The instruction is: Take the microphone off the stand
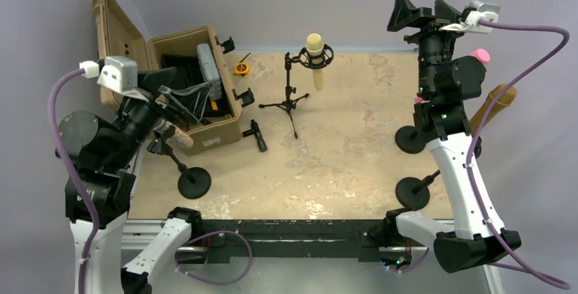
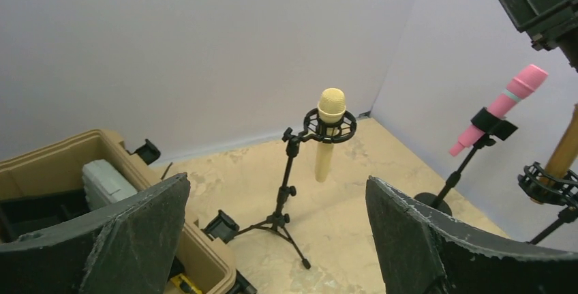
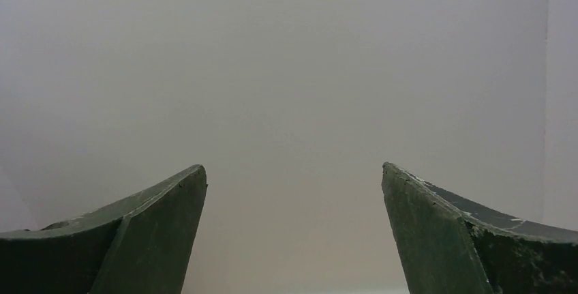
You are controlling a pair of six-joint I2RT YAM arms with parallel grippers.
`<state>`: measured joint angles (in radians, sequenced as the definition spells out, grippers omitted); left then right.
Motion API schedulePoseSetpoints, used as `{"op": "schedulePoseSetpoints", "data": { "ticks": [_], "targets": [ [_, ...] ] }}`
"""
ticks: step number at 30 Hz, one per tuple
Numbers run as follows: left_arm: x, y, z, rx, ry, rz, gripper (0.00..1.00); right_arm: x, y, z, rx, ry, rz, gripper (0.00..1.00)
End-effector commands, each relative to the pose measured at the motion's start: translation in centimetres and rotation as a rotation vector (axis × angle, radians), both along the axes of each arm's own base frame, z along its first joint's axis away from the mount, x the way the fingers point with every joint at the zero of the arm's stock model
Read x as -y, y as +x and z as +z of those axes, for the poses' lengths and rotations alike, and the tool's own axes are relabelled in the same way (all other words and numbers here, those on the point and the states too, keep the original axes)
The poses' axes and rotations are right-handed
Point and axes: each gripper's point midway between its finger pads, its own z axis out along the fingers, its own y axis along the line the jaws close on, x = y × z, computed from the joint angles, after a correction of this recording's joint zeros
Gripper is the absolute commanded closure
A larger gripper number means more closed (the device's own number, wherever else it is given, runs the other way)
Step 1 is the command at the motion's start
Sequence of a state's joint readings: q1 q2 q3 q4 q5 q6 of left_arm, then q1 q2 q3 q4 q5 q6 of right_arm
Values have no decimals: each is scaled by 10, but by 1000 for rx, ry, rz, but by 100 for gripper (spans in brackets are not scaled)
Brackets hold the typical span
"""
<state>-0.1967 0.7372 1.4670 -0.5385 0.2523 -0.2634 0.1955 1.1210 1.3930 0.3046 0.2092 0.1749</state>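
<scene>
A cream microphone hangs upright in a black ring mount on a tripod stand at the back middle of the table. In the left wrist view the microphone and its stand show straight ahead, well beyond the fingers. My left gripper is open and empty, raised over the tan case at the left; it also shows in the left wrist view. My right gripper is open and empty, held high at the back right. In its wrist view it faces only the bare wall.
An open tan case stands at the left. A pink microphone and a brown one sit on stands at the right, with round bases near the right arm. Another round-base stand is by the left arm. A black clamp lies near the case.
</scene>
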Motion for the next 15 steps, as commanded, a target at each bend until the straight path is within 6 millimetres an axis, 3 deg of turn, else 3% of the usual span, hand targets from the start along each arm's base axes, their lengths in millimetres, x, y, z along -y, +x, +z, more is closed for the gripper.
{"op": "schedulePoseSetpoints", "data": {
  "ticks": [1,7,11,15],
  "targets": [
    [22,13,5,-24,-7,-117,3,-22,-10,11,72,-65,109,1],
    [38,30,-15,-58,1,-194,1,-54,8,-14,34,-85,274,1],
    [46,27,-29,-59,17,-249,0,-80,24,-41,-21,-160,368,1],
    [54,25,-42,-70,24,-300,0,-115,24,-58,-29,-197,479,1]
  ]
}}
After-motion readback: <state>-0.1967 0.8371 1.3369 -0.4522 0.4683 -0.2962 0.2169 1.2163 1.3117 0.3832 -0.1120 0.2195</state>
